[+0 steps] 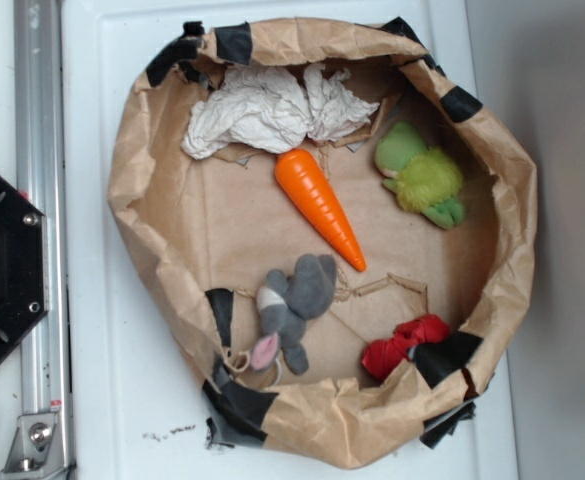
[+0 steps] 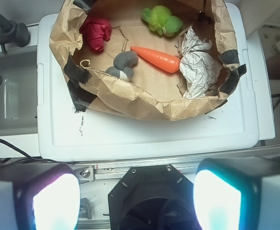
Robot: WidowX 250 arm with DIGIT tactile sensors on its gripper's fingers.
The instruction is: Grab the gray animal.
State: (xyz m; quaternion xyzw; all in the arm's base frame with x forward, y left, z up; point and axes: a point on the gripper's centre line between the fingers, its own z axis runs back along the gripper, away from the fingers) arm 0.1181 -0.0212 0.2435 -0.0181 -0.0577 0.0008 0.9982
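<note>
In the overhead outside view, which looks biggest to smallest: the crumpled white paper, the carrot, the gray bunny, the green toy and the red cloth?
1. crumpled white paper
2. carrot
3. gray bunny and green toy: too alike to rank
4. red cloth, though the bag wall partly hides it

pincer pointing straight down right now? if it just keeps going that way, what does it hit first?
Judging from the wrist view, the open pincer points down at the black hexagonal base plate beside the metal rail, not at the paper bag. It would likely meet that plate first; depth is unclear.
</note>
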